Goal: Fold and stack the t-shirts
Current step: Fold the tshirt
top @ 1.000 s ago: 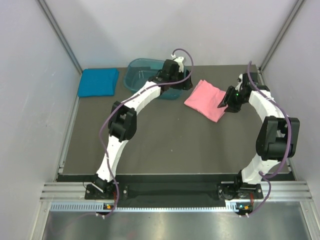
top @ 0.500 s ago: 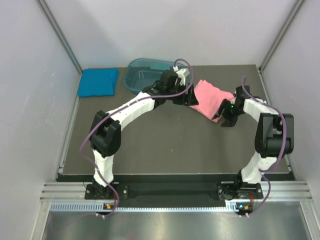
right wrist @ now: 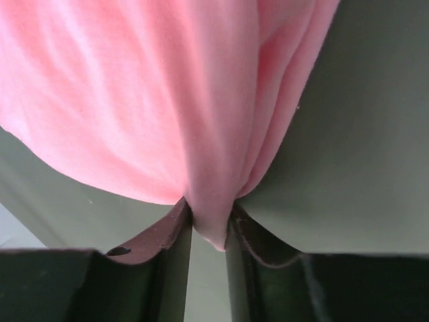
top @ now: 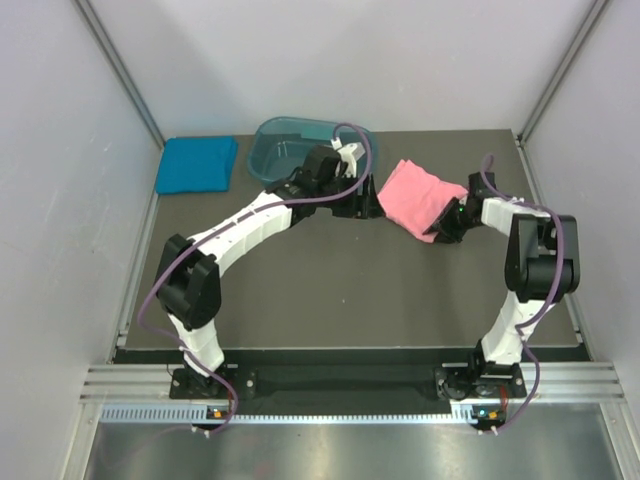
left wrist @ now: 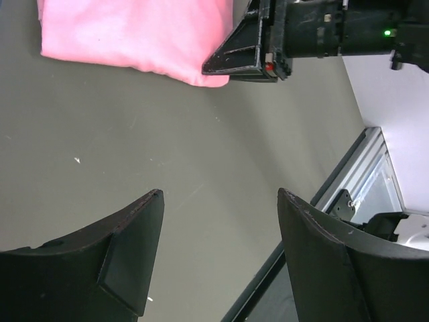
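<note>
1. The right gripper [right wrist: 209, 209] has its jaws almost closed, pinching a bunched fold of the salmon-pink t-shirt [right wrist: 154, 94], which fans out ahead of them.
2. The left gripper [left wrist: 220, 201] has its jaws wide apart and empty; the pink cloth lies beyond them.
3. The shirt is a soft, limp, light knit that likely sags, so pinch the layered edges.
4. The folded teal-blue t-shirt [top: 197, 163] lies well apart from both jaws.
</note>
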`<action>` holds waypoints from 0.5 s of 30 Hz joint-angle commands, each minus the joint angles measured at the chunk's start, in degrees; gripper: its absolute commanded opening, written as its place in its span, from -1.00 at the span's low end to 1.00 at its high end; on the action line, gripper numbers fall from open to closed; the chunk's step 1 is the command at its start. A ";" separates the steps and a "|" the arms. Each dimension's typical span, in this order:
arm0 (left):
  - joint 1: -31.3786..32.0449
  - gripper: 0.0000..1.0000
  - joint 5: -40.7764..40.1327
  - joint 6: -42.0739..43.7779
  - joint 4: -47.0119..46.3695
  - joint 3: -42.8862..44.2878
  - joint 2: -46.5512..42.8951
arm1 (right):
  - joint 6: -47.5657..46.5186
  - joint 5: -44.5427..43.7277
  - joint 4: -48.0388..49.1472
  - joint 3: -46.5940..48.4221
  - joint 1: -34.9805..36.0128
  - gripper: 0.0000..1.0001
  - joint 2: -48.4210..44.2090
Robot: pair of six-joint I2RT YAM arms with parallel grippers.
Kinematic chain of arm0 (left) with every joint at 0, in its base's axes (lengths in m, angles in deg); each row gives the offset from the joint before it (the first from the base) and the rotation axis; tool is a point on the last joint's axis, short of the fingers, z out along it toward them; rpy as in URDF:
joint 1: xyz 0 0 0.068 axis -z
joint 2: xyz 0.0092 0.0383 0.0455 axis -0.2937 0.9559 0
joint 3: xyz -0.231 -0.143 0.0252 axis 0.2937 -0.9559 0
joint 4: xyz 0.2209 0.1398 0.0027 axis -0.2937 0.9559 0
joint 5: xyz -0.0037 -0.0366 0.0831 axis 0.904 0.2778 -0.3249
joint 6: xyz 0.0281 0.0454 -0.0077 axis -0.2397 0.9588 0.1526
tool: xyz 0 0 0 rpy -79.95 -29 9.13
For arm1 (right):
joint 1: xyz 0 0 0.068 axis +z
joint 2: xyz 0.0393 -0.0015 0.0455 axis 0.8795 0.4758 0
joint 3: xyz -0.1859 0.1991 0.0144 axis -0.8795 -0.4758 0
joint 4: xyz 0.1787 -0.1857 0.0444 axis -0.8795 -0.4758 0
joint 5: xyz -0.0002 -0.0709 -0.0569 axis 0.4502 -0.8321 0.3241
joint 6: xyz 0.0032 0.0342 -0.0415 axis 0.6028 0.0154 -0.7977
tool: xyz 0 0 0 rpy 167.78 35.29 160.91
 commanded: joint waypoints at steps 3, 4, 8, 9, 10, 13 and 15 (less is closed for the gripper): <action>-0.56 0.46 -0.55 1.00 1.18 -0.58 -3.73 | -2.35 -0.76 0.91 -1.42 0.68 -0.77 0.22; -1.17 0.45 -0.55 0.91 1.35 -0.58 -3.81 | -3.32 -0.41 -1.54 -1.60 0.77 -0.85 -0.13; -1.79 0.44 0.67 0.90 2.67 -0.32 -2.76 | -10.09 -1.54 -10.07 -3.18 1.56 -0.99 -2.58; -1.79 0.44 0.94 0.99 3.11 -0.23 -2.50 | -10.62 -1.89 -11.83 -5.01 1.56 -0.99 -4.68; -1.79 0.44 1.29 0.99 3.20 -0.32 -2.32 | -11.40 -2.16 -13.06 -6.25 1.56 -0.99 -6.09; -1.88 0.44 1.82 1.17 3.64 -0.58 -1.62 | -10.97 -4.09 -17.46 -11.44 1.47 -0.99 -12.67; -1.79 0.44 1.91 0.47 3.64 -1.37 -1.53 | -10.45 -6.19 -20.97 -14.33 1.21 -0.97 -16.37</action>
